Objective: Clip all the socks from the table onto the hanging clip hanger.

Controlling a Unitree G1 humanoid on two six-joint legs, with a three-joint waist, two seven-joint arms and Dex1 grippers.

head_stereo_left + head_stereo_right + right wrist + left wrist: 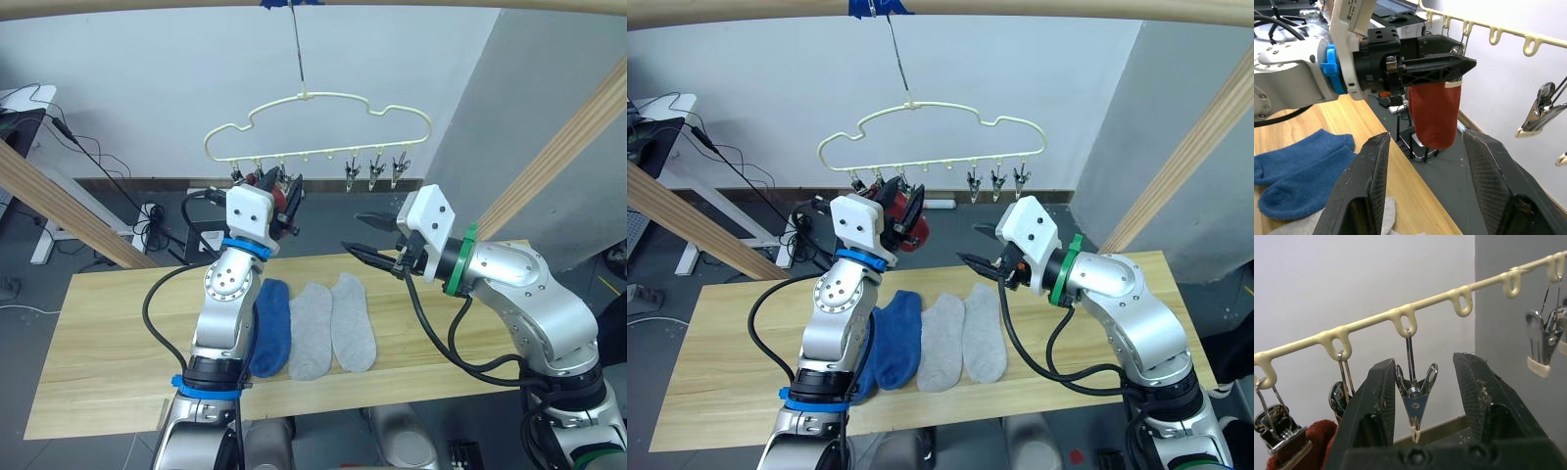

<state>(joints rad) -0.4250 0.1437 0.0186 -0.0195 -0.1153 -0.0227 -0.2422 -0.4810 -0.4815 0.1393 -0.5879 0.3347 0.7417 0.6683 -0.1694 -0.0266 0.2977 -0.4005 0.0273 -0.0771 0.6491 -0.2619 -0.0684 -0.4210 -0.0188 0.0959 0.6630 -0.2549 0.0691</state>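
The pale yellow clip hanger (pixel 315 98) hangs by its hook from a wooden pole. My left gripper (pixel 1422 363) is raised to the hanger's clip row and stands open, with one metal clip (pixel 1415 404) between its fingers, apparently untouched. Beside it a rust red sock (pixel 1436 115) hangs clipped. Two blue socks (pixel 1298 169) and two light grey socks (pixel 312 331), (pixel 353 321) lie flat on the table (pixel 108 333). My right gripper (pixel 355 233) hovers open and empty above the grey socks, pointing toward the left gripper.
Three free clips (pixel 375 174) hang at the hanger's right end. Slanted wooden frame poles (pixel 59 201), (pixel 563 147) flank the table. Cables and a power strip (pixel 152 211) lie on the floor behind, and a white desk (pixel 29 108) stands at the far left.
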